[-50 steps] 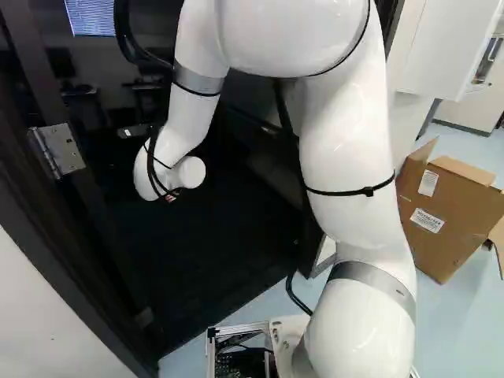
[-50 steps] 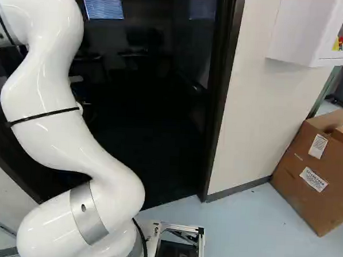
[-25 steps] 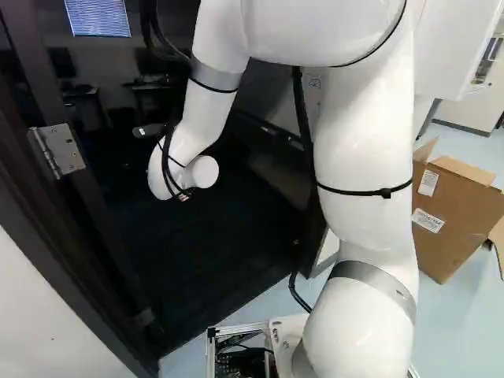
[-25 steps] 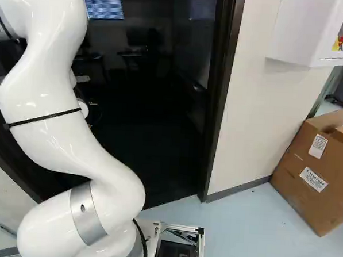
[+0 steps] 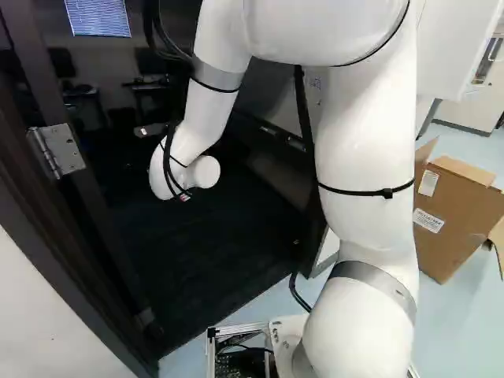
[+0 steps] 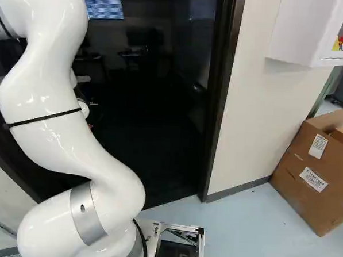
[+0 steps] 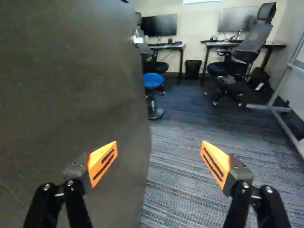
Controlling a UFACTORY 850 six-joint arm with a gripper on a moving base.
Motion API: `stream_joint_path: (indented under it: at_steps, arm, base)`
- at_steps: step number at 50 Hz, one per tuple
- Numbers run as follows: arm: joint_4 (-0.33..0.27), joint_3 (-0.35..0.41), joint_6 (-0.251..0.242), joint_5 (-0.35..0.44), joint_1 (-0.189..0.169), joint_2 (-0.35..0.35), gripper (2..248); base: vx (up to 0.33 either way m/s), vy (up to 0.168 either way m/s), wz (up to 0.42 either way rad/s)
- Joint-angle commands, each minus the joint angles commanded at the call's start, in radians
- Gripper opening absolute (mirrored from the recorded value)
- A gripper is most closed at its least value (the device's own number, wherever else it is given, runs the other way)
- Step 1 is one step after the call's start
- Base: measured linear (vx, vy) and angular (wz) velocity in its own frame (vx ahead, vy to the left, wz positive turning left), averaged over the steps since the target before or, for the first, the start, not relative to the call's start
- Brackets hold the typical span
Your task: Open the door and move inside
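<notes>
The dark door (image 7: 71,95) stands ajar in the wrist view, its broad face behind one finger and its free edge between the two. My gripper (image 7: 159,159) is open, its orange pads wide apart with nothing gripped; whether a finger touches the door I cannot tell. Past the door's edge the room's striped carpet (image 7: 190,180) shows. In the left base view a metal hinge (image 5: 59,150) sits on the frame's side, and my arm's wrist (image 5: 185,169) reaches into the doorway; the fingers are hidden there. The doorway's other post (image 6: 219,96) rises right of the arm in the right base view.
Inside are a blue stool (image 7: 153,80), an office chair (image 7: 244,47), desks, a bin (image 7: 193,69) and a metal-framed stand (image 7: 285,114). Outside, beside the doorway, a wall cabinet (image 6: 303,32) hangs above a cardboard box (image 6: 315,176).
In the left base view my arm has swung rightward, mostly during the earlier half second, with only a slight shift since. More of the room's inside shows there. The base has not moved.
</notes>
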Motion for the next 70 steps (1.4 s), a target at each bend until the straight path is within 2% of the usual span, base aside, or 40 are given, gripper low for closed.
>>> stream_joint_path:
  at_steps: [18, 35, 53, 70]
  arm:
    - [0.000, 0.005, -0.001, 0.000, -0.006, 0.005, 247]
    - [0.003, 0.039, -0.006, 0.001, -0.041, 0.035, 247]
    - [0.009, 0.108, -0.016, 0.002, -0.113, 0.097, 247]
    - [0.017, 0.206, -0.031, 0.003, -0.215, 0.184, 247]
  base:
    - [0.000, 0.000, 0.000]
    - [0.000, 0.000, 0.000]
    - [0.000, 0.000, 0.000]
    - [0.000, 0.000, 0.000]
